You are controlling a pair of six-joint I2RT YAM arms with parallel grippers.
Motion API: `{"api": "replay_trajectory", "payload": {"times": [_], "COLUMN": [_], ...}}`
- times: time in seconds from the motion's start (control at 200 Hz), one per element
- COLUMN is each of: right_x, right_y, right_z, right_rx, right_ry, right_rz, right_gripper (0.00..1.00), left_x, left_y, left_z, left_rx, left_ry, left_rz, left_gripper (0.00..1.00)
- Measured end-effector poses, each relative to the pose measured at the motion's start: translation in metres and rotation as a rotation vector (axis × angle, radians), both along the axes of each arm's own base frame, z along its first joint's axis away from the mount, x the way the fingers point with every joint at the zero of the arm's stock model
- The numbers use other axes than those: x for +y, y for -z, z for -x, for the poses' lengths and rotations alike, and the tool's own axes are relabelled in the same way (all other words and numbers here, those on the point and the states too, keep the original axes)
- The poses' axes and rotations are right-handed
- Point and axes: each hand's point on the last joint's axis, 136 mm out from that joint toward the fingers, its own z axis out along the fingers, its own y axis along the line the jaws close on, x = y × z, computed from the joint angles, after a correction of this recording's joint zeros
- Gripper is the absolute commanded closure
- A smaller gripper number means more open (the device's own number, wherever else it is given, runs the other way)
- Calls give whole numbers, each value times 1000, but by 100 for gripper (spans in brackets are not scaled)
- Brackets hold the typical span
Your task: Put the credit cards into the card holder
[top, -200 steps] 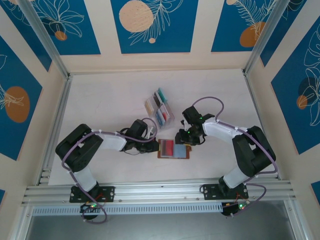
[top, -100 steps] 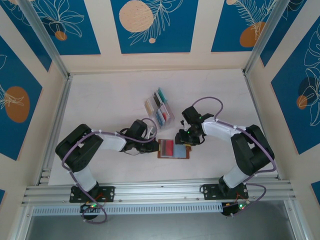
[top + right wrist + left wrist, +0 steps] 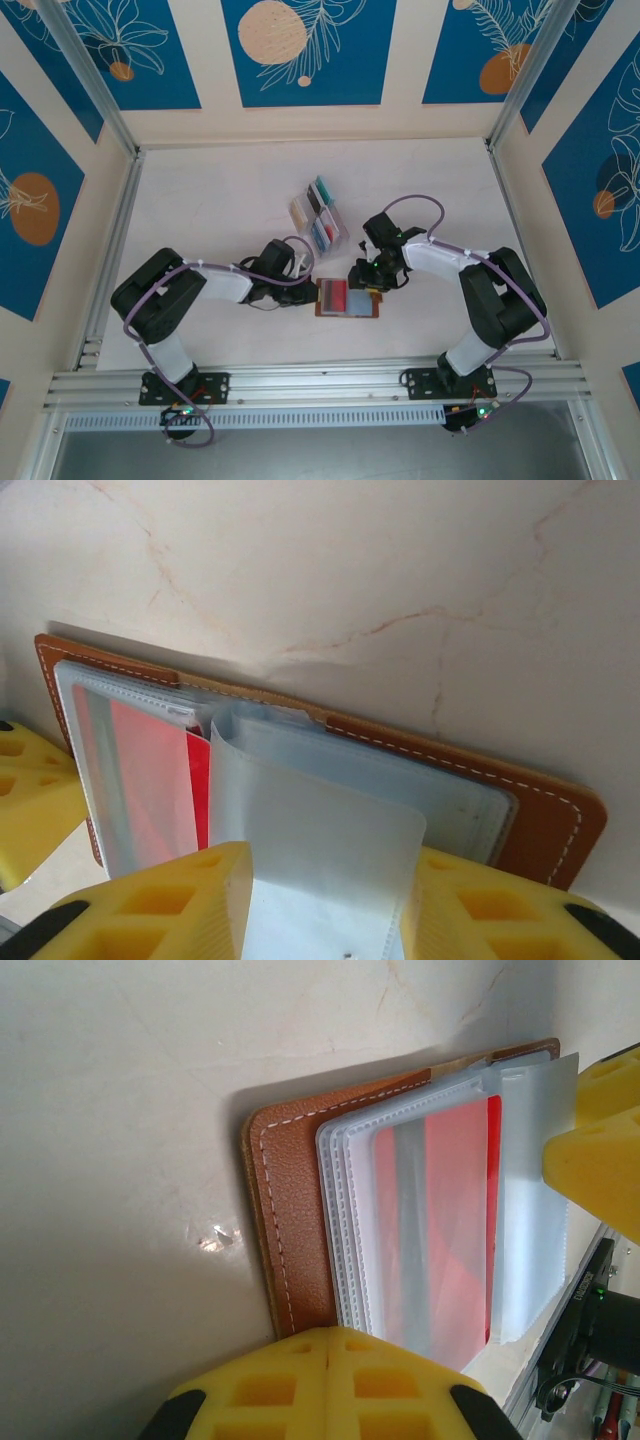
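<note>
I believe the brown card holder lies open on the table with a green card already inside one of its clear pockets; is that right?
Not quite: the card is red, not green. The left wrist view shows the card holder lying open on the table with a red card already inside one of its clear pockets.

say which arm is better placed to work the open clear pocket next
Right. The right fingers straddle the clear pocket on the card holder's right half. The left fingers are shut at the holder's left edge, apparently steadying it.
</note>
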Motion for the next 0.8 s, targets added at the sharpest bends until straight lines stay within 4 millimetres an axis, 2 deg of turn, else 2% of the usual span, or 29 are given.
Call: {"api": "replay_trajectory", "payload": {"times": [0.11,0.295,0.365,0.565,0.8], "right_x": [0,4,7,17,43], "right_y": [-3,-15,-18,-24,-36], "right_z": [0,-5,-7,-5,-6], "right_rx": [-2,-33,-40,-40,-32], "right_ry": [4,5,1,-17,-36], "right_rz": [0,-21,-25,-50,-138], "right_gripper": [69,94,100,100,100], "left_x": [0,0,0,0,-1], "left_y": [0,0,0,1,0], "left_z": [0,0,0,0,-1], "left_rx": [4,8,7,5,2], "left_ry": [-3,-7,-7,-8,-11], "left_rz": [1,9,10,14,22], "left_gripper": [99,99,99,99,99]}}
